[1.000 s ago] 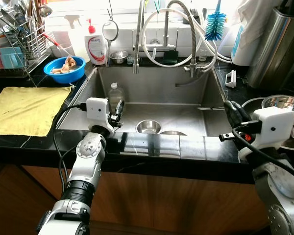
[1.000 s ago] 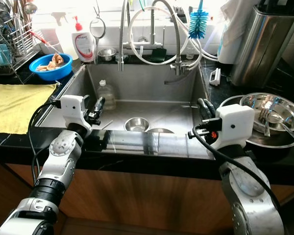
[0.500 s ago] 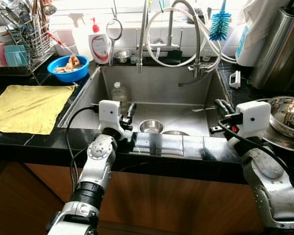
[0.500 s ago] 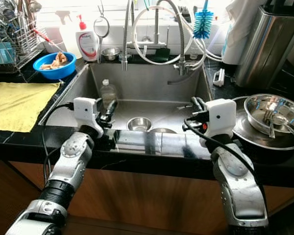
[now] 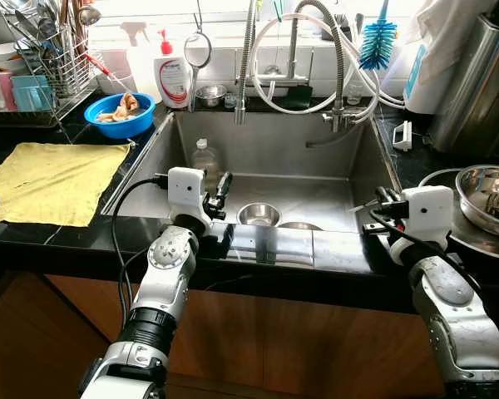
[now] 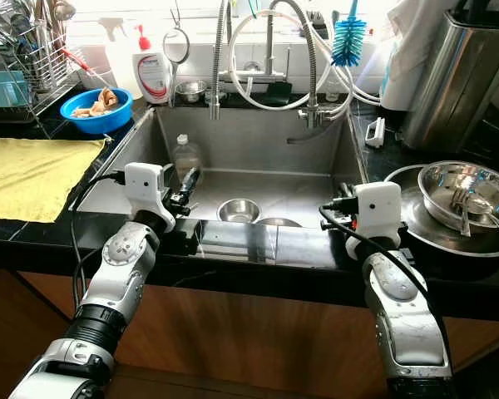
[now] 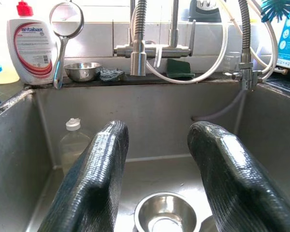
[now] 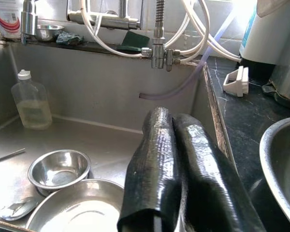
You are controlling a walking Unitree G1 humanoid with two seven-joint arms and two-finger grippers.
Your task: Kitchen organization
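The deep stainless-steel sink (image 5: 274,158) is set in a black stone desk (image 5: 58,241), and both arms rest at the sink's near edge. The left gripper (image 7: 157,174) hangs over the near left part of the sink with its two black fingers spread wide and nothing between them; the right gripper (image 8: 171,169) sits at the sink's near right corner with its fingers pressed together, holding a thin metal utensil.

The head views take in the whole desk — a yellow cloth (image 5: 50,179) lies flat to the left of the sink, a blue plastic bowl (image 5: 122,115) of scraps stands beyond it by a wire drying rack (image 5: 46,58), and a wide steel bowl (image 6: 461,187) with a fork in it stands to the right of the sink. The wrist views open up the sink floor: a small round steel bowl (image 8: 59,169) beside a larger steel bowl (image 8: 79,212), and a clear plastic bottle (image 8: 30,101) upright against the sink's back left wall. Behind the sink a white soap bottle (image 7: 34,46) stands on the ledge beside coiled spring faucets (image 5: 291,50), and a blue bottle brush (image 5: 377,41) hangs above.
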